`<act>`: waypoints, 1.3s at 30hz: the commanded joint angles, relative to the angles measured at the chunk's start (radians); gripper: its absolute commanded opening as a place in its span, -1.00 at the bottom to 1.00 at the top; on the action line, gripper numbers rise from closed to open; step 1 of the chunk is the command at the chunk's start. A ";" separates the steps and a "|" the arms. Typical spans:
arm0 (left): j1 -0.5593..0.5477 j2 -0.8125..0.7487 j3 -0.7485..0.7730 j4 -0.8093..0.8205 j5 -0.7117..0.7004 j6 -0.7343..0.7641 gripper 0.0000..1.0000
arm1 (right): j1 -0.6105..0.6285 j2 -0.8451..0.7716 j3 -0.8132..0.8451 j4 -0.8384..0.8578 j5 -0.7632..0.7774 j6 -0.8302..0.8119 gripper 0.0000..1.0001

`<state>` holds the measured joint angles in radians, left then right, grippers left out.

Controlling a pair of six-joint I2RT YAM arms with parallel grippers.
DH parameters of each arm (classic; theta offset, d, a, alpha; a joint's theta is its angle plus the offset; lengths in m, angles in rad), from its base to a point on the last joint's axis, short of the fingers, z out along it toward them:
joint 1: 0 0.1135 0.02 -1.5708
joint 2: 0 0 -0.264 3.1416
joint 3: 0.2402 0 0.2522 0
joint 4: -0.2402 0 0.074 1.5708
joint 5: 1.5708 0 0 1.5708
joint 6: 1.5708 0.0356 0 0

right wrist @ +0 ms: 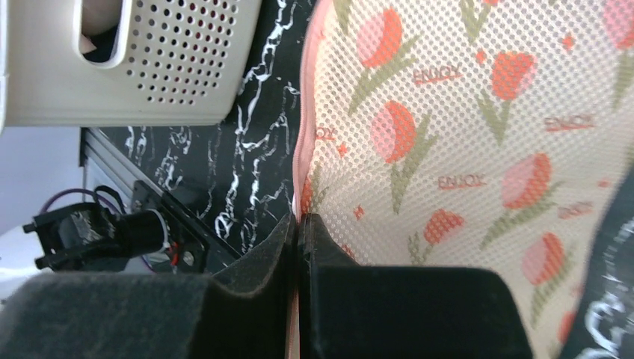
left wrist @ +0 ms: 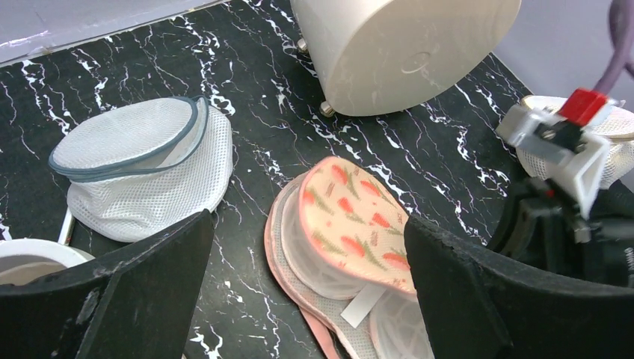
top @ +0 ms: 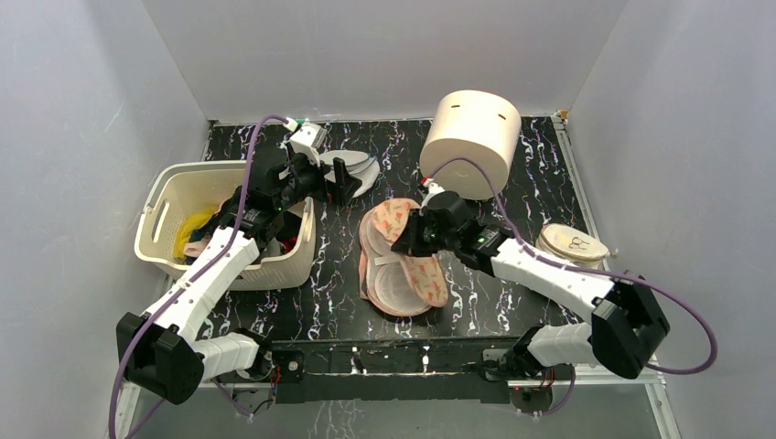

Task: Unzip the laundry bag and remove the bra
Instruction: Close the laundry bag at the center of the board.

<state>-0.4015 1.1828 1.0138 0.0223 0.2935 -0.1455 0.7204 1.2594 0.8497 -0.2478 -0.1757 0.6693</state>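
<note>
Item one, laundry bag (top: 403,265): you have it lying mid-bench, between the basket and the right arm, unzipped and parted like a clamshell, with the flowered beige-pink shell tilted up off the lower half and pale mesh lining and a white tag showing inside. Item two, right hand (right wrist: 299,232): clenched on the bag's pink zipper rim, both fingers pressed together with the rim pinched between them at the edge of the flowered shell; the wrist view shows the tulip print and the word ENJOY close up. Item three, left hand (top: 346,183): released, fingers spread wide apart and grasping nothing, held above the bench at the far corner of the basket, just beside the round mesh bag and well apart from the flowered case. Item four, basket (top: 274,261): cream perforated plastic, at the left of the bench, holding mixed clothing in yellow, pink and dark colours. Item five, round mesh bag (left wrist: 142,164): white with a grey rim, partly open, on the far side of the bench. Item six, cream cylinder (top: 471,137): tipped on its side beyond the flowered case. Item seven, cream mesh pouch (top: 572,245): flat on the black marbled bench (top: 476,302), right side.
</note>
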 commanded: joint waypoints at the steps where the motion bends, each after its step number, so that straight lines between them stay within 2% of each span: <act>1: -0.003 -0.020 0.001 0.028 -0.015 0.014 0.96 | 0.056 0.061 0.020 0.211 0.052 0.153 -1.00; 9: -0.003 -0.027 0.002 0.023 -0.024 0.019 0.96 | 0.090 0.128 -0.101 0.459 0.133 0.414 -1.00; 21: -0.004 -0.035 0.004 0.021 -0.027 0.021 0.96 | 0.174 0.276 -0.159 0.632 0.253 0.491 -0.99; 25: -0.003 -0.035 0.002 0.021 -0.027 0.023 0.96 | 0.210 0.337 -0.221 0.824 0.290 0.519 -0.96; 30: -0.003 -0.032 0.003 0.020 -0.032 0.026 0.96 | 0.227 0.431 -0.246 0.943 0.285 0.529 -0.89; 32: -0.003 -0.033 0.003 0.019 -0.031 0.026 0.96 | 0.228 0.459 -0.267 1.004 0.262 0.523 -0.79; 35: -0.003 -0.034 0.002 0.019 -0.031 0.027 0.96 | 0.228 0.475 -0.277 1.058 0.190 0.494 -0.54; 39: -0.003 -0.034 0.002 0.019 -0.032 0.027 0.96 | 0.226 0.430 -0.259 0.988 0.108 0.415 -0.18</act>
<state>-0.4015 1.1828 1.0138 0.0219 0.2684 -0.1318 0.9424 1.7390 0.5728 0.6807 0.0189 1.1656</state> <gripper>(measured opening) 0.980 0.344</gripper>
